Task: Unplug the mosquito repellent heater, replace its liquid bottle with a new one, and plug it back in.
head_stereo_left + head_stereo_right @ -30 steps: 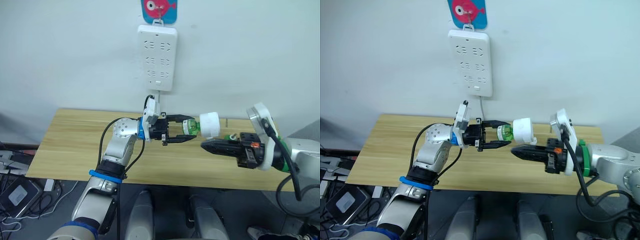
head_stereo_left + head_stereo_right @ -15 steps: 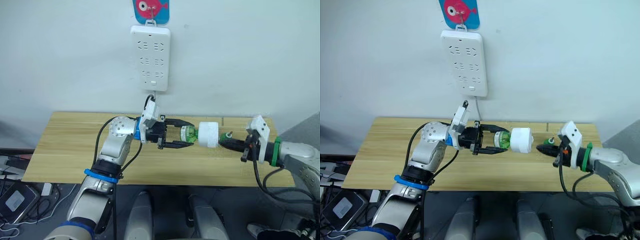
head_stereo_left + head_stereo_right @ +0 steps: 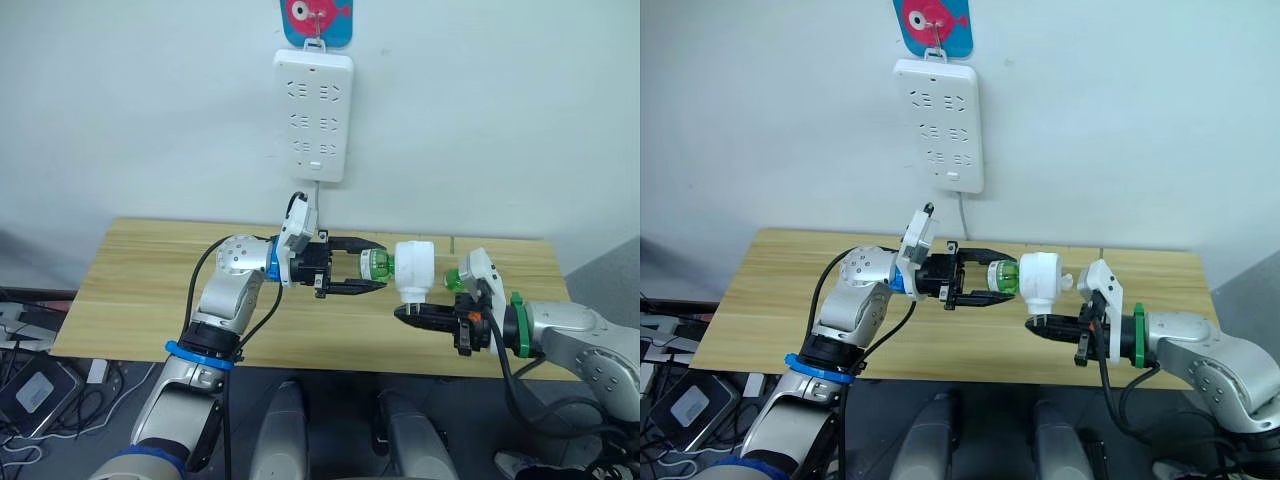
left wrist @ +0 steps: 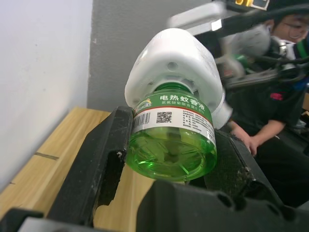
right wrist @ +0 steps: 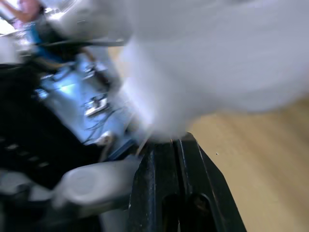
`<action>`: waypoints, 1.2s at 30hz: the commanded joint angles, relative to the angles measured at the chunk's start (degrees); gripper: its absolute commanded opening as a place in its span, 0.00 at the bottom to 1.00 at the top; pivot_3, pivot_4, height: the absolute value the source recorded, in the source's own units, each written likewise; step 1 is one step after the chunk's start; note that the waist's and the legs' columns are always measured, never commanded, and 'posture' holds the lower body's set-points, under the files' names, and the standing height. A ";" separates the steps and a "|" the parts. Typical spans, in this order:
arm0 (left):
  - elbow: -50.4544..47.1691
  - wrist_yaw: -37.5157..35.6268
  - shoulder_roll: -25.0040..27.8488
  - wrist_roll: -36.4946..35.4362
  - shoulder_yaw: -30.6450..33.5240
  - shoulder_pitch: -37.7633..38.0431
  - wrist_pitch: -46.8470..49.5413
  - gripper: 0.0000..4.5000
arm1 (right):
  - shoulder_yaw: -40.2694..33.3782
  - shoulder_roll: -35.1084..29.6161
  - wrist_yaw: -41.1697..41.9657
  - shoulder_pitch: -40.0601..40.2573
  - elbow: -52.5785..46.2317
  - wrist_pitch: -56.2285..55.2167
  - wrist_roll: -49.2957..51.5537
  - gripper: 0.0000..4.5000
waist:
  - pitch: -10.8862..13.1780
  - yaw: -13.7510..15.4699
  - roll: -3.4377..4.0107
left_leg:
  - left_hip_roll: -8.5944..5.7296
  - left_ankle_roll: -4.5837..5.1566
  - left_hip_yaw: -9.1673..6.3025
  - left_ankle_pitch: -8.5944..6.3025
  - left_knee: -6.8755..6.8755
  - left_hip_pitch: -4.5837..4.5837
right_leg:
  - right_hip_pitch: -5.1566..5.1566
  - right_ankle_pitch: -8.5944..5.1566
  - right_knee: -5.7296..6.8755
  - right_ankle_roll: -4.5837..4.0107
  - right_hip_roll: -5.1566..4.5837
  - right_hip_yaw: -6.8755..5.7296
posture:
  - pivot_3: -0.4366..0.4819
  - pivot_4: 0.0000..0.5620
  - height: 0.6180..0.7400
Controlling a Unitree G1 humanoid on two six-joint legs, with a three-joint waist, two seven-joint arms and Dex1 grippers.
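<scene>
Left gripper (image 3: 365,272) is closed around the green liquid bottle (image 4: 170,140), one finger on each side of its body, holding it level in the air above the worktop (image 3: 140,290). The mosquito repellent heater (image 3: 415,270) sits on the bottle's neck, unplugged and well clear of the power strip (image 3: 314,115) hanging on the wall. Right gripper (image 3: 410,313) sits just under the heater with its fingers pressed together and nothing between them; whether its tips touch the housing cannot be settled, as the right wrist view is badly blurred.

Assessment: the step in hand appears to be separating heater from bottle. To do it well, the right gripper should open, take the white housing squarely across its sides, and turn it about the bottle's axis while the left grip holds firm. A grasp near the rim risks slipping on the rounded plastic.

Worktop is light wood, set against a plain white wall. A small green-and-white item (image 3: 453,280) lies near the right arm. A person (image 4: 270,106) sits beyond.
</scene>
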 commanded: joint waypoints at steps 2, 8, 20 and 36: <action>-0.69 0.31 -0.35 -0.32 0.28 -0.61 -0.94 0.51 | -4.96 -0.25 -5.55 -4.50 -2.32 5.04 10.70 0.02 | 0.00 -0.21 0.00 | 0.02 0.00 0.03 0.00 0.02 0.01 | -0.01 0.03 0.00 -0.02 0.01 0.03 | 0.63 0.51 1.00; 0.06 -0.49 -0.42 0.14 -0.22 -0.62 -1.94 0.51 | -6.61 -0.40 -13.32 -13.57 1.75 9.38 21.80 0.02 | 0.00 -0.10 0.00 | 0.02 0.02 0.02 0.01 -0.02 -0.01 | -0.03 0.03 -0.02 -0.02 0.03 0.01 | 0.62 0.49 1.00; -0.19 -2.43 -0.37 0.29 -0.98 0.21 -2.48 0.51 | -2.55 1.68 -18.70 -24.79 14.67 4.53 6.86 0.02 | -0.01 -0.04 0.01 | 0.00 0.02 0.03 0.01 -0.06 -0.06 | -0.09 0.07 -0.04 -0.08 0.02 -0.01 | 0.62 0.47 1.00; -0.34 0.24 -0.59 0.26 -0.23 -0.36 -0.38 0.51 | -0.08 0.74 -9.17 -8.25 2.75 9.29 10.34 0.02 | -0.01 -0.16 0.01 | 0.03 0.03 0.02 0.01 -0.08 -0.04 | -0.10 0.03 0.00 -0.03 0.06 0.01 | 0.62 0.49 1.00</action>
